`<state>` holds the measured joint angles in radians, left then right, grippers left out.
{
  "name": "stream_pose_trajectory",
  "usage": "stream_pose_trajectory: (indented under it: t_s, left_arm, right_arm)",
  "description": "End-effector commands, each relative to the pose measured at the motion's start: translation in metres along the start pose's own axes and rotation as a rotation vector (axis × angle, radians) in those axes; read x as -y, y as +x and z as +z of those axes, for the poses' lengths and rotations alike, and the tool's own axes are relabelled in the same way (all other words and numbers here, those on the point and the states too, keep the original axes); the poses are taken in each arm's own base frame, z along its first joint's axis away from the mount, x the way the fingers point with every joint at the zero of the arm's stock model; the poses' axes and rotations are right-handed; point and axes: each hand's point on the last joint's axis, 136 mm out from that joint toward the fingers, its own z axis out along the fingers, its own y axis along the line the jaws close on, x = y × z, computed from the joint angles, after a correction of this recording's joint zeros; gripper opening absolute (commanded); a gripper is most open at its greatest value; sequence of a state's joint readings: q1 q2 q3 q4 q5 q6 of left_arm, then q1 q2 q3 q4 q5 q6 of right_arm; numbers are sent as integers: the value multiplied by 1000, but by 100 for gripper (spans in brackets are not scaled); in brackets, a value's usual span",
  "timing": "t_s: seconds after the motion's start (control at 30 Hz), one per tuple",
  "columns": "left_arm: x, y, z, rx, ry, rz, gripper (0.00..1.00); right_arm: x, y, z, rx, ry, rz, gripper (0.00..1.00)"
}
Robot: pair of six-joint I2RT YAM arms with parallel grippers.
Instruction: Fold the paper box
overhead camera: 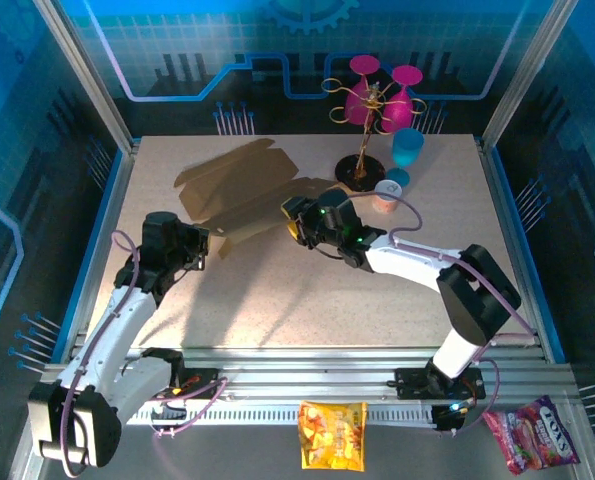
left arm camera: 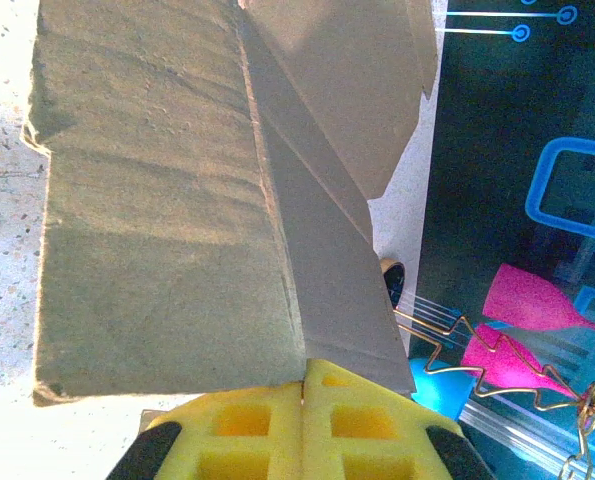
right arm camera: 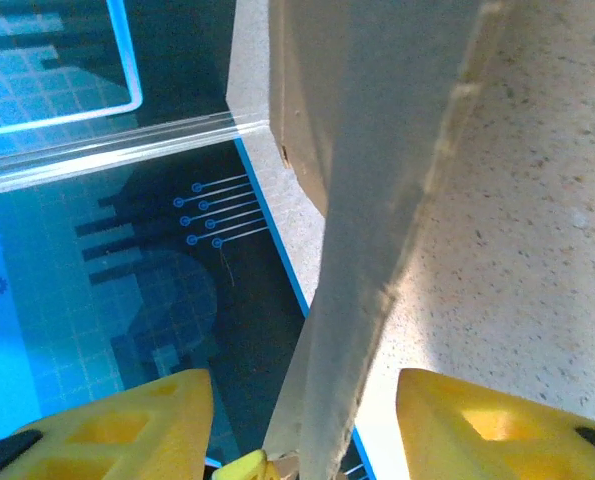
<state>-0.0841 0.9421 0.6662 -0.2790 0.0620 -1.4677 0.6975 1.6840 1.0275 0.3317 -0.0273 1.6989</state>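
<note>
One broad, speckled beige surface (overhead camera: pixel 377 300) carries everything. The plain brown cardboard paper box (overhead camera: pixel 239 185) lies on its far-left part as a creased, largely open sheet with some flaps lifted, reaching from one arm across to the other. The left wrist view shows the paper box (left arm camera: pixel 167 200) as a wide panel with a narrower one creased up beside it.

The left claw (overhead camera: pixel 191 243) sits at the sheet's near-left edge. Its yellow pads (left arm camera: pixel 357 425) are pressed together with the card's near edge running into the seam, so it looks clenched on the paper box. The right claw (overhead camera: pixel 297 222) is at the sheet's right end. In its wrist view that claw (right arm camera: pixel 307 430) is spread wide, and the thin edge of the paper box (right arm camera: pixel 377 200) stands between the fingers, seemingly touching neither.

The step in hand appears to be raising a wall along a crease. It should go best if the left claw acts as a fixed anchor while the right closes squarely on the edge before any push. The right claw should then swing the panel about the crease rather than drag the sheet, since thin card pinched at a corner will likely buckle. The wire stand of pink cups (overhead camera: pixel 375 100) and the blue cup (overhead camera: pixel 409 148) are near the right claw on its far-right side, so that swing should stay clear of them.
</note>
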Motion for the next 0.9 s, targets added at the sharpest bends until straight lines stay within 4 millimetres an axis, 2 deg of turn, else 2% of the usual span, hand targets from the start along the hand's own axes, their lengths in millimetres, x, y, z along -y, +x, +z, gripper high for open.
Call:
stream_pose_trajectory:
  t_s: [0.0, 0.1, 0.33, 0.67, 0.73, 0.77, 0.83, 0.87]
  left_arm:
    - [18, 3, -6, -21, 40, 9, 0]
    - [18, 3, -7, -21, 37, 12, 0]
    - [20, 1, -9, -19, 45, 10, 0]
    - [20, 1, -10, -17, 44, 8, 0]
    - [21, 1, -10, -18, 45, 8, 0]
    - [22, 1, -11, -17, 46, 9, 0]
    - [29, 1, -16, -12, 47, 40, 0]
    - [36, -1, -23, 3, 43, 73, 7]
  right_arm:
    - [-14, -2, 11, 6, -47, 1, 46]
    - [-19, -2, 18, -1, -41, -7, 38]
    - [-11, -6, 24, 7, 7, 5, 25]
    - [-3, -13, 31, 13, 37, 9, 16]
    - [-6, -14, 32, 17, 32, 8, 8]
    - [-10, -16, 31, 24, 23, 5, 1]
    - [-16, -18, 28, 38, 35, -21, 0]
    - [-26, -18, 24, 43, 28, -43, 0]
